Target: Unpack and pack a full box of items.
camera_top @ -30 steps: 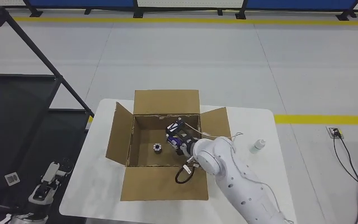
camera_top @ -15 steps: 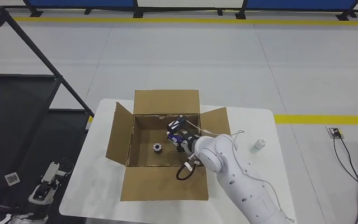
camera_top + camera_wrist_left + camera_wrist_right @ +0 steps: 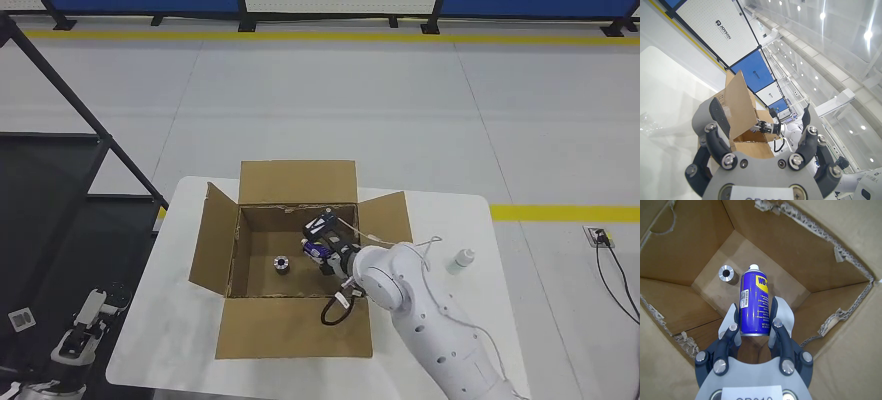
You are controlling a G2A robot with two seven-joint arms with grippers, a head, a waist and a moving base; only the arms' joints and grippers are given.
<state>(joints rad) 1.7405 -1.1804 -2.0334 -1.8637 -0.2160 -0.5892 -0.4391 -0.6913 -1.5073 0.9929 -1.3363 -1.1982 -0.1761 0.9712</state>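
Right claw (image 3: 755, 305) grips a blue spray can (image 3: 753, 285) inside the open cardboard box (image 3: 296, 180); left claw (image 3: 761, 111) is spread wide and empty.
In the top view the white table (image 3: 170, 300) fills the lower middle of the frame, and the box stands on it with all four flaps folded outward. On the box floor, left of centre, a short metal cylinder (image 3: 281, 264) stands upright with its bore facing up (image 3: 727, 275). Just right of it, the right claw (image 3: 322, 243) reaches into the box, fingers clamped on the base end of the can (image 3: 316, 240), white cap pointing down toward the floor near the cylinder; whether the cap touches the floor cannot be told. Further right, outside the box, a small white bottle (image 3: 462, 260) stands on the table near its right edge.
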